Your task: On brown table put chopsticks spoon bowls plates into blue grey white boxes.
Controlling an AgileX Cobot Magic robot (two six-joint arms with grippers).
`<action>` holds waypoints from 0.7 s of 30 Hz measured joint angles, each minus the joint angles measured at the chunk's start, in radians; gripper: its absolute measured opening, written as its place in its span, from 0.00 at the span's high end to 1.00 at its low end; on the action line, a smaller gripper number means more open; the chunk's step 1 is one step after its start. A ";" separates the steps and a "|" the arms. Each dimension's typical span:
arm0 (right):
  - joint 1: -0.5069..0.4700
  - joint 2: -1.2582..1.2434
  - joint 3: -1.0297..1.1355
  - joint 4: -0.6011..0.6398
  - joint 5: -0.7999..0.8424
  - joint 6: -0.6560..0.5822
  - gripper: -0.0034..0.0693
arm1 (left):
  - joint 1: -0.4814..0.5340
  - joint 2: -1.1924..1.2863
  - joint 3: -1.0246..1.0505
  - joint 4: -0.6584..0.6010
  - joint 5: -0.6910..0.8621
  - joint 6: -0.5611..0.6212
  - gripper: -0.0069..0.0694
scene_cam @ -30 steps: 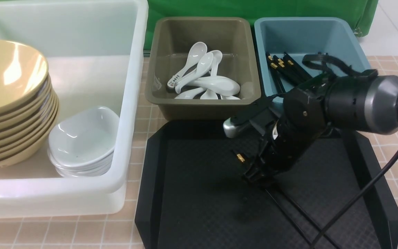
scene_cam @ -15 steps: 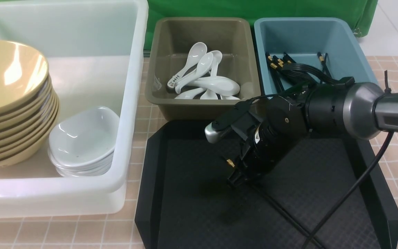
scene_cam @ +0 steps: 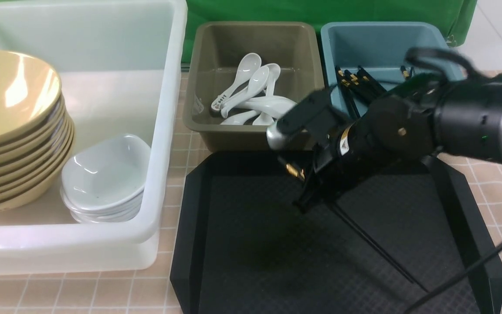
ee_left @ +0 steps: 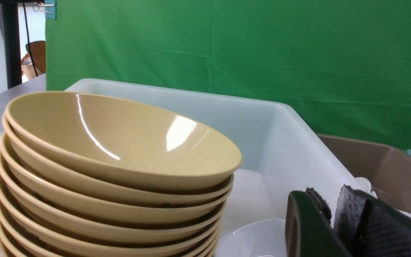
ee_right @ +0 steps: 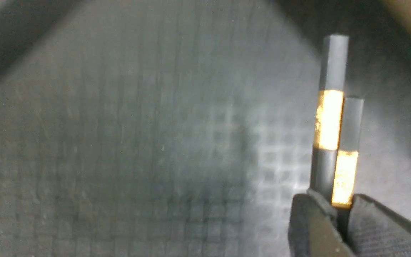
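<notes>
My right gripper (scene_cam: 311, 192) is shut on a pair of black chopsticks (scene_cam: 364, 240) with gold bands. It holds them near their gold ends, slanting above the black tray (scene_cam: 251, 261). In the right wrist view the chopsticks (ee_right: 330, 117) stick out from between the jaws of the right gripper (ee_right: 341, 210). More chopsticks (scene_cam: 355, 85) lie in the blue box (scene_cam: 386, 39). White spoons (scene_cam: 259, 104) fill the grey box (scene_cam: 255, 137). Tan bowls (scene_cam: 11, 131) and small white dishes (scene_cam: 103, 174) sit in the white box (scene_cam: 164, 131). My left gripper (ee_left: 330, 195) hangs beside the bowls (ee_left: 112, 150), shut on nothing.
The grey and blue boxes stand behind the tray, and the white box to its left, on the tiled brown table (scene_cam: 495, 192). A green curtain (ee_left: 262, 53) closes off the back. The right arm's cable (scene_cam: 473, 270) trails over the tray's right side.
My right gripper has shut on the chopsticks on the tray. It slid left, then lifted them up and back toward the boxes. The left gripper has not moved.
</notes>
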 joint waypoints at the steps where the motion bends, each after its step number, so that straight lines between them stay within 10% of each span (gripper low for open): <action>1: 0.000 -0.001 0.000 0.000 0.000 0.000 0.73 | 0.000 0.000 0.000 0.000 0.000 0.000 0.78; 15: -0.020 -0.109 -0.050 -0.003 0.003 -0.081 0.73 | 0.000 0.000 0.000 -0.002 0.000 0.000 0.78; 21: -0.138 -0.171 -0.139 -0.005 -0.286 -0.133 0.74 | 0.000 0.000 0.000 -0.002 0.000 0.000 0.78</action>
